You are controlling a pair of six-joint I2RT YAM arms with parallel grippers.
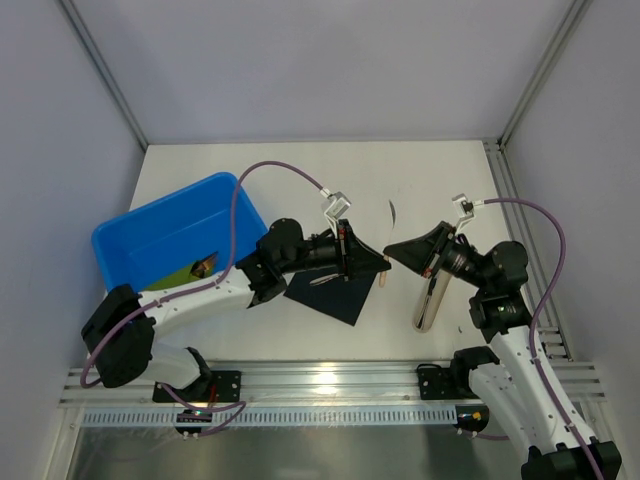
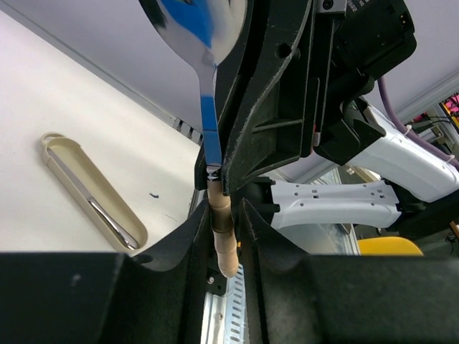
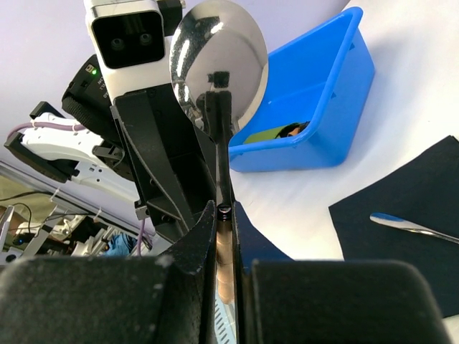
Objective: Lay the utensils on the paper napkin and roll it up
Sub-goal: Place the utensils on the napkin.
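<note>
A silver spoon (image 3: pixel 219 64) with a pale wooden handle (image 2: pixel 226 244) hangs upright in the air, bowl up, between both grippers. My right gripper (image 3: pixel 224 209) (image 1: pixel 397 252) is shut on the top of that handle. My left gripper (image 2: pixel 224 212) (image 1: pixel 377 263) faces it with its jaws drawn in round the lower handle. A thin gap still shows on one side. The black paper napkin (image 1: pixel 335 296) (image 3: pixel 419 190) lies flat below. One silver utensil (image 1: pixel 325 281) (image 3: pixel 410 226) rests on it.
A blue tub (image 1: pixel 165 240) (image 3: pixel 326 100) stands at the left with small items inside. A long beige case (image 1: pixel 428 300) (image 2: pixel 93 190) lies right of the napkin and holds another silver piece (image 2: pixel 107 215). The metal rail (image 1: pixel 330 385) runs along the near edge.
</note>
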